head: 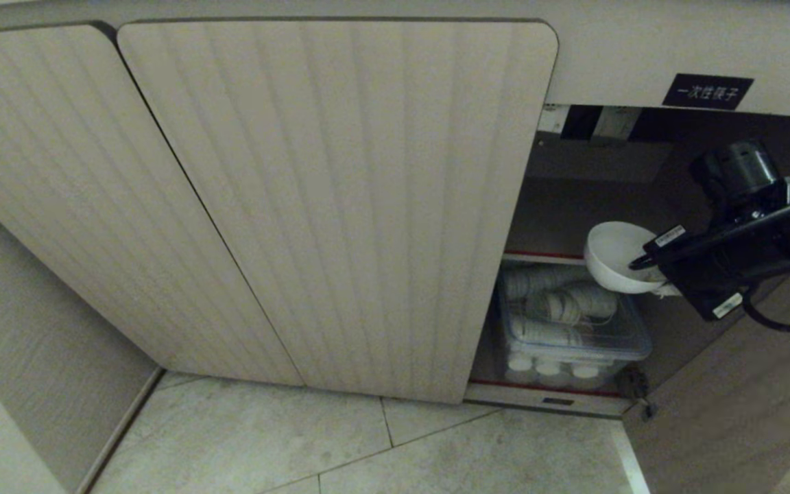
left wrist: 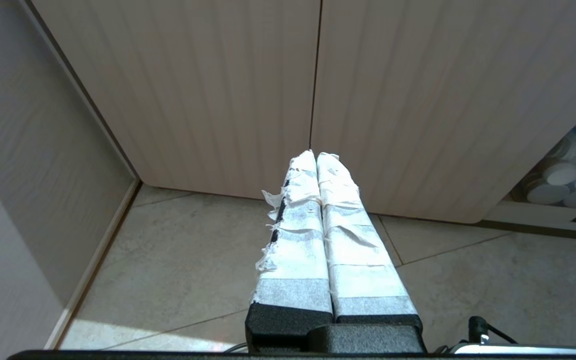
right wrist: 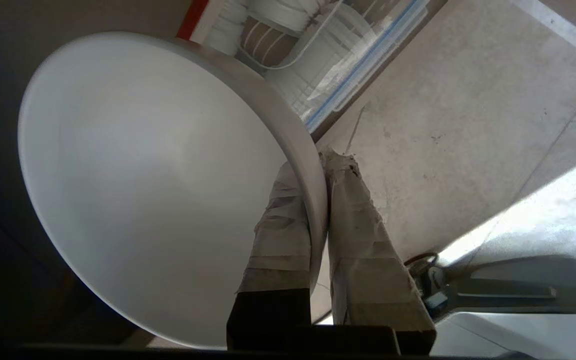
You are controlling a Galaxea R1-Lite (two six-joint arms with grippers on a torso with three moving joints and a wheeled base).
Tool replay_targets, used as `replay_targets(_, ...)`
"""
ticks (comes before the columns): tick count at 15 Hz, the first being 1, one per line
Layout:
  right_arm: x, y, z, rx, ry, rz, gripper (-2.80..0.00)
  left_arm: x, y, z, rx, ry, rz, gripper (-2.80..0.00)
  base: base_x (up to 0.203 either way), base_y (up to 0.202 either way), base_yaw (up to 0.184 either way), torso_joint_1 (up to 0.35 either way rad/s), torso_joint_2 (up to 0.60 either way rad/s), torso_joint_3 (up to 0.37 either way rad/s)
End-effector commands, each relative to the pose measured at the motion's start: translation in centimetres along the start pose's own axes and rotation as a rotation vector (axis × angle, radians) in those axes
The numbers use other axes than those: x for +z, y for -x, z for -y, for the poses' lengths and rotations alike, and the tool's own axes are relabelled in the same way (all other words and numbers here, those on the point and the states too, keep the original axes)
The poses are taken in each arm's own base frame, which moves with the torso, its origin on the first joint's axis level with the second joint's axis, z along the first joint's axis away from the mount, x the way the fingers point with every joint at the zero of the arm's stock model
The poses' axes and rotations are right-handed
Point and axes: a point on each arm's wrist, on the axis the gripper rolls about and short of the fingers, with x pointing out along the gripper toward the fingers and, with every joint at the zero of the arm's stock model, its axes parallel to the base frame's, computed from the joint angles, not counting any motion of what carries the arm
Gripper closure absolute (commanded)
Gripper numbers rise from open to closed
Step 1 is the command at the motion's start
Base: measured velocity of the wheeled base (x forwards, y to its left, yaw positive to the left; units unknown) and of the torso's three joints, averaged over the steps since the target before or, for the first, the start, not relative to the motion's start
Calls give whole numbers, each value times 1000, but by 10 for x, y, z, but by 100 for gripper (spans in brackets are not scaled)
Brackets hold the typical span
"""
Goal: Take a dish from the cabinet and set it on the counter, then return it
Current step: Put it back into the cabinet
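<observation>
A small white glossy round bowl [head: 613, 255] is held by its rim in the right end effector [right wrist: 318, 165], in front of the open right-hand bay of the pale beige wood-grain cabinet [head: 326, 199] — the bowl is carried tilted, its hollow turned up toward the end effector, above a red-edged shelf [head: 542, 256]. In the right wrist view the two tape-wrapped fingers [right wrist: 280, 225] are seen clamped on the bowl's wall, one inside the rim and one outside. Below the bowl, a clear plastic lidded storage box [head: 573, 329] packed with stacked white crockery is seen on the cabinet's bottom shelf, and a small black label with white characters [head: 708, 91] is fixed above the opening. The two ribbed doors to the left are seen shut over a pale grey tiled floor [head: 381, 446]. The left end effector [left wrist: 315, 156] is held low before those shut doors — its taped fingers pressed together on nothing
</observation>
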Motion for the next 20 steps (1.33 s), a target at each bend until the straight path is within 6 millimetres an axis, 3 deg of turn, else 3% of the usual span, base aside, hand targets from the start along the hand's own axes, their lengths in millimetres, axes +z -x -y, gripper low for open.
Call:
replay_targets(1,1,-3,-2,-4,-11,0,0,0,0,0,1,1,1,0,0,0,0,0,0,0)
replay_targets(20,10,-28,-24,-64,-49,-15,0,0,0,0,1,1,1,0,0,0,0,0,0,0)
